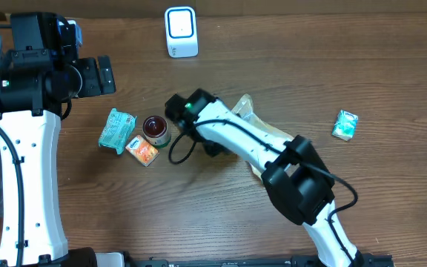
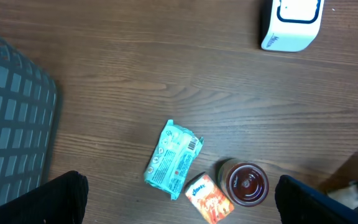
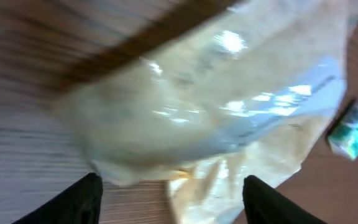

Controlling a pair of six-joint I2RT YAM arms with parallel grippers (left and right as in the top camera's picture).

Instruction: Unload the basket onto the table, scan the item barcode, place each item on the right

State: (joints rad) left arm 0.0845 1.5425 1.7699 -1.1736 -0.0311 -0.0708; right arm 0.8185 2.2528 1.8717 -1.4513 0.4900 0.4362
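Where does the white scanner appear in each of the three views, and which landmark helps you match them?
Overhead: the white scanner stands at top centre.
Left wrist: in the top right corner, partly cut off.
Right wrist: not in it; a clear plastic bag fills most of the frame.
Shared landmark: the dark-lidded jar, seen in the overhead and left wrist views.

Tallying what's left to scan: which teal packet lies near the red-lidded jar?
The larger teal packet, clustered with the small orange box and the red-lidded jar. The smaller teal packet lies alone, far to the right.
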